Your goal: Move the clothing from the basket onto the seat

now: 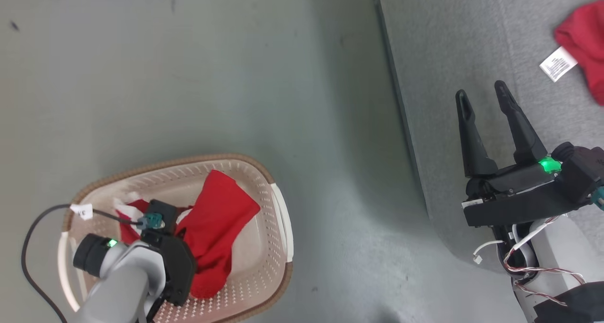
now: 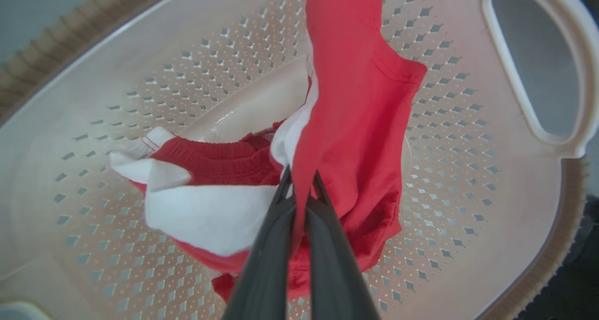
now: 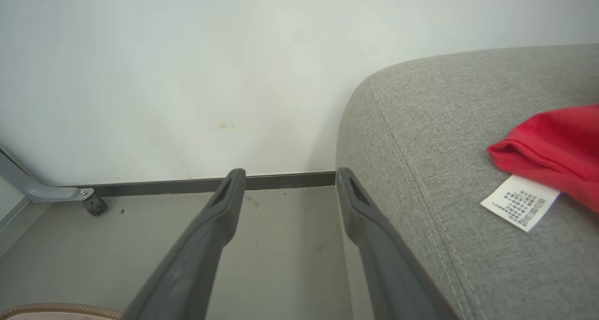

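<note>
Soft red-and-white clothing (image 2: 360,123) was clamped by the closed left fingers (image 2: 266,264) inside one oval cream perforated basket (image 1: 266,261), lower left; one red garment (image 1: 587,35) was laid on the grey fabric couch (image 1: 472,39); right fingers (image 1: 472,139) were spread open.

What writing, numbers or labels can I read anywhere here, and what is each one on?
White label on the red garment lying on the grey couch: rows of fine print, too small to read.
Small white tag on the black cable over the basket: dark marks, perhaps digits, too blurred to read.
Nothing can be quoted with confidence.
</note>
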Available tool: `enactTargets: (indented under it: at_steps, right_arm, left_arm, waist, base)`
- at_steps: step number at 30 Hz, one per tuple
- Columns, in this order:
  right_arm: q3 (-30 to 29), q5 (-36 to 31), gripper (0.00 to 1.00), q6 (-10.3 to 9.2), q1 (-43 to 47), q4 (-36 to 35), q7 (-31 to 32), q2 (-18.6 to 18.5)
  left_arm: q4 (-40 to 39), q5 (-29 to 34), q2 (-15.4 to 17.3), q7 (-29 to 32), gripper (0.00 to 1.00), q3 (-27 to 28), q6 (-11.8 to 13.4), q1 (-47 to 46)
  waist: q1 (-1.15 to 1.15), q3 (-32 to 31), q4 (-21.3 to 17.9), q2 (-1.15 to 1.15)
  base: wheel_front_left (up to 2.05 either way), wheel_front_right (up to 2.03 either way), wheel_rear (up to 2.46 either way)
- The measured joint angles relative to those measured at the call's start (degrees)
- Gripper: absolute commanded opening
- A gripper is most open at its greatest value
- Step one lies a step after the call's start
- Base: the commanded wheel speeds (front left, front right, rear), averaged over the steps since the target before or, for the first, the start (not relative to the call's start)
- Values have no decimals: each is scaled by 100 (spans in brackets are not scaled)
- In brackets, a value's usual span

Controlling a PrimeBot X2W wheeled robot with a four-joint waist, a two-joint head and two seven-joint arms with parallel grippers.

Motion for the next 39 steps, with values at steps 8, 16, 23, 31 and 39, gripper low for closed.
enactTargets:
  at_steps: [8,16,23,31,39]
  right_arm:
    - [-114,49,100,0,14,196,0,-10]
    - [-121,146,100,0,179,416,0,-22]
    - [-137,254,100,0,437,515,1,-118]
    - [-35,408,100,0,733,559,1,-231]
    - [123,536,100,1,1057,503,20,-310]
  left_arm:
    - [-157,-321,15,-472,0,-35,0,337]
    - [-423,-619,13,-996,0,-40,0,684]
    - [-794,-780,-52,-1284,0,-102,0,933]
    - [-1486,-1093,51,-1414,0,-233,0,1331]
    - [-2368,-1267,160,-1459,0,-263,0,1455]
  waist:
    - [-1,-609,91,-1]
    - [-1,-1269,191,-1]
    - [-1,-1852,322,-1]
    - [-1,-2534,572,-1]
    - [-1,-3028,820,-1]
  base:
    - [0,0,0]
    - [0,0,0]
    - [0,0,0]
    - [0,0,0]
    - [0,0,0]
